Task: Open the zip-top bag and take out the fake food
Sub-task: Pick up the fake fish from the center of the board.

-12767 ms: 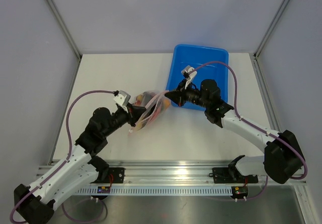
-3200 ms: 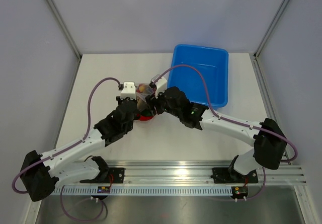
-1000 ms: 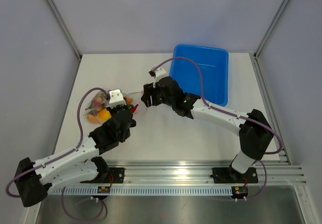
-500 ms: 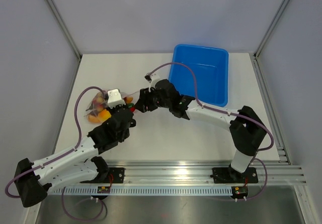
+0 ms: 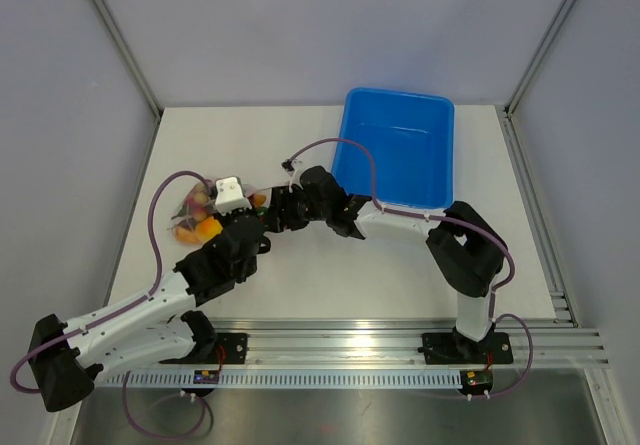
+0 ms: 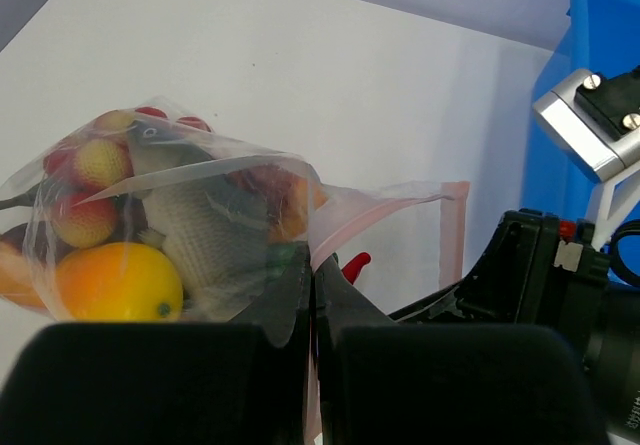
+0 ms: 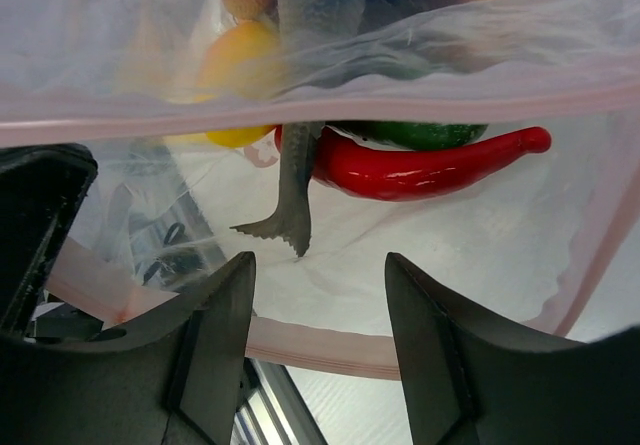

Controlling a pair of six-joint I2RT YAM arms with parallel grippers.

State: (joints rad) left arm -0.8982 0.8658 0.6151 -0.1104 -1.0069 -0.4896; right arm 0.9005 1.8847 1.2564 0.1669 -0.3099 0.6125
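You've got both arms meeting left of centre on the table. The zip-top bag lies at the left, with orange, yellow and red fake food showing through it. The left gripper and right gripper sit close together at its right end; you can't read the jaws from above. The blue tub is back right, well apart.

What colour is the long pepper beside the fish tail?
Glossy red; the pepper shows best in the right wrist view.
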